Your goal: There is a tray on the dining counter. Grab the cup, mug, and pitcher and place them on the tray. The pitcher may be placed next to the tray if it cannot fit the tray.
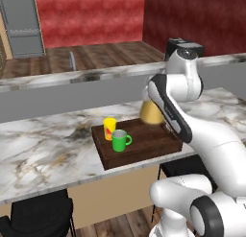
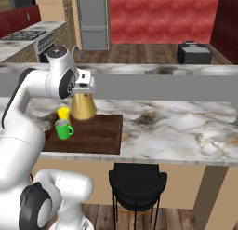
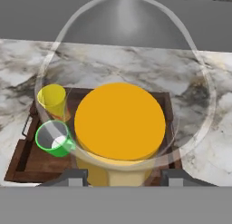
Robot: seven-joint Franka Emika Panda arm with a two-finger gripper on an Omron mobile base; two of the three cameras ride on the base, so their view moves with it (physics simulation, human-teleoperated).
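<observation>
The dark brown tray (image 1: 144,147) (image 2: 100,136) (image 3: 31,159) lies on the marble dining counter (image 1: 43,145) (image 2: 176,126). On its left part stand the yellow cup (image 1: 109,128) (image 2: 63,113) (image 3: 52,99) and, close in front of it, the green mug (image 1: 119,140) (image 2: 62,129) (image 3: 53,138). The amber pitcher (image 1: 151,112) (image 2: 82,108) (image 3: 120,121) is upright at the tray's back edge. My gripper (image 2: 83,90) (image 3: 124,177) is shut on its clear handle from above. Whether its base touches the tray I cannot tell.
A raised grey ledge (image 1: 72,94) (image 2: 162,84) runs behind the counter. Black stools (image 1: 41,217) (image 2: 137,182) stand under the counter's front edge. A black appliance (image 2: 195,52) sits beyond the ledge. Bare marble stretches to the tray's right (image 2: 186,131).
</observation>
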